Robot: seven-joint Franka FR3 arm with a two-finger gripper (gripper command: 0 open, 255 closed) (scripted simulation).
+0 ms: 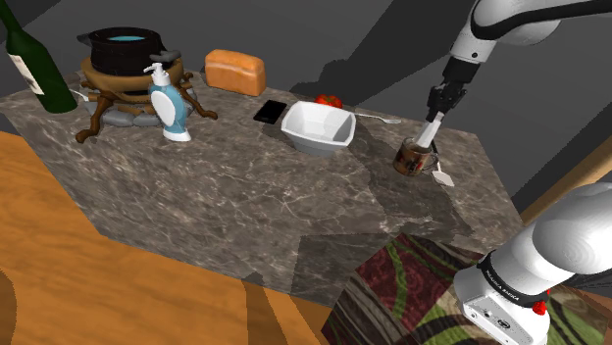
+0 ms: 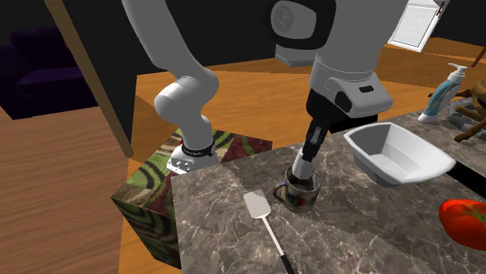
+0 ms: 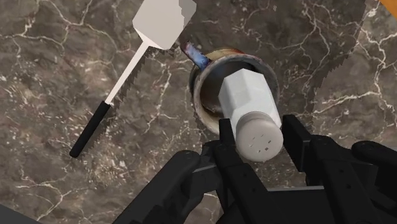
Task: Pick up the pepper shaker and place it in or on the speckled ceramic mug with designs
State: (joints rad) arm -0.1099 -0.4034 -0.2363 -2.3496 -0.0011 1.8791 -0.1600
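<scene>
Setting: dark marbled stone table [image 1: 245, 206], wood floor around it, far wall plain grey.
Fingers [image 3: 230, 143]: clamped on the pepper shaker [image 3: 251, 111], one each side, up near the holed cap.
Shaker: white and faceted, hanging off the table, base end dipped into the mouth of the mug [image 3: 203, 95].
Mug: brownish, speckled, upright, right under the grip; white spatula [image 3: 162, 22] lying just beside it.
Key relation: long axis running from the grip down into the mug, leaning a bit, base inside the rim.
Next, just guessing: lower slightly, then let go; probably ends up propped against the rim.
</scene>
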